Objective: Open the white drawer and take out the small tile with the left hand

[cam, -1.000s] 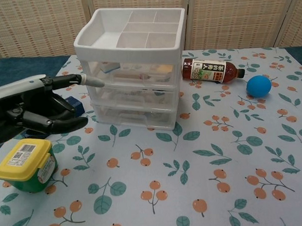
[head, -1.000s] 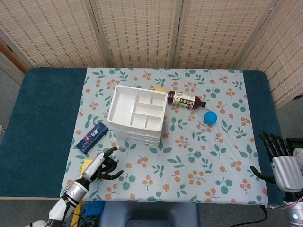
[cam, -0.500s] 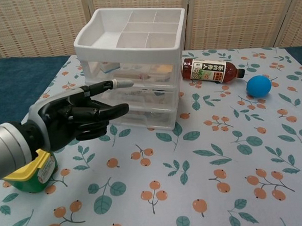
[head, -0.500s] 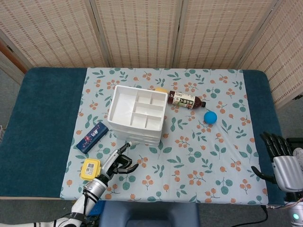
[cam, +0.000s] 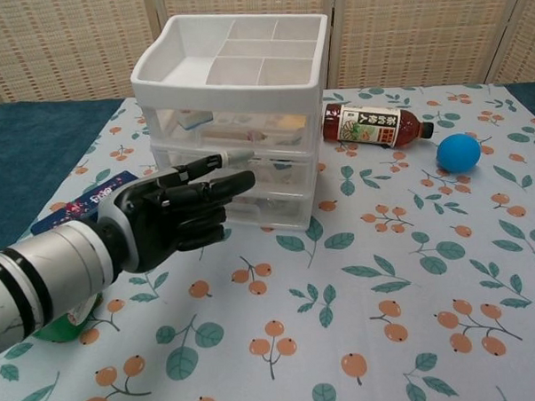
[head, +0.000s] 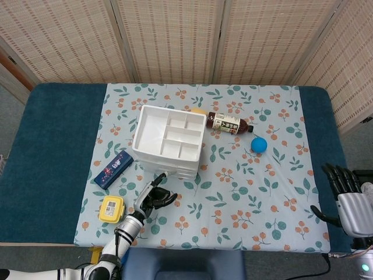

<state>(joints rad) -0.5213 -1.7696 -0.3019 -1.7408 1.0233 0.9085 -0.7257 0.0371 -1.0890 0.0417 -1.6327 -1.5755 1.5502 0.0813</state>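
Observation:
The white drawer unit stands mid-table with its three translucent drawers pushed in. Things show dimly behind the fronts, and I can pick out the small tile in the top one. My left hand is just in front of the unit. One finger stretches out to the front of the middle drawer while the other fingers curl in, and it holds nothing. Whether the fingertip touches the drawer I cannot tell. My right hand hangs off the table's near right edge with its fingers spread, holding nothing.
A yellow-lidded green jar sits near my left forearm. A blue box lies left of the drawers. A brown bottle lies right of the unit, with a blue ball beyond it.
My left hand has moved forward and to the right, from beside the jar up to the drawer fronts. Its outstretched finger now reaches the middle drawer. The right hand has not moved.

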